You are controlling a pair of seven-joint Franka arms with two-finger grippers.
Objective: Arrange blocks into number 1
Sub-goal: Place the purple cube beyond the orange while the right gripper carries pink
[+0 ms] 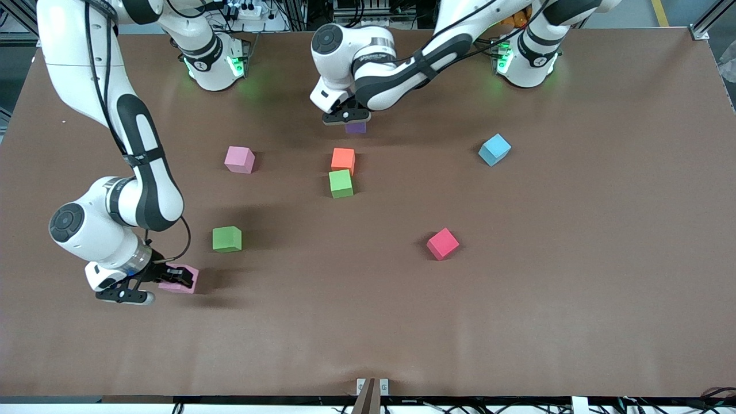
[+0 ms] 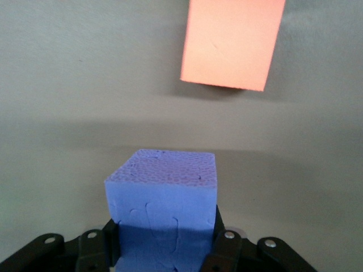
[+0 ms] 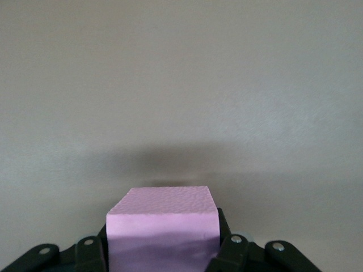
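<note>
On the brown table (image 1: 575, 287), only a short beginning of the digit: orange block (image 1: 343, 160) and one green block (image 1: 341, 184) in line, touching or almost touching, the green one nearer to the front camera. Probably the start of the vertical stroke.

Left gripper (image 1: 347, 118), reaching from the left arm's base toward the middle of the table, clamped on the purple block (image 1: 356, 128). In the left wrist view, fingers (image 2: 226, 249) pressed on both sides of the purple block, with the orange block in front of it and apart. Seems to be the third piece for the column, at the end farther from the front camera. Not possible to tell whether resting on the table or just above it.

Right gripper (image 1: 167, 278), low at the right arm's end of the table, still part open around a pink block (image 1: 183, 280); not yet carried to the column.

Left to bring, well apart from the line:
- second pink block (image 1: 239, 159)
- second green block (image 1: 226, 239)
- red block (image 1: 443, 244)
- light blue block (image 1: 494, 149)

By judgement, less than half done: two placed, one in grip, one between open fingers, four untouched.
</note>
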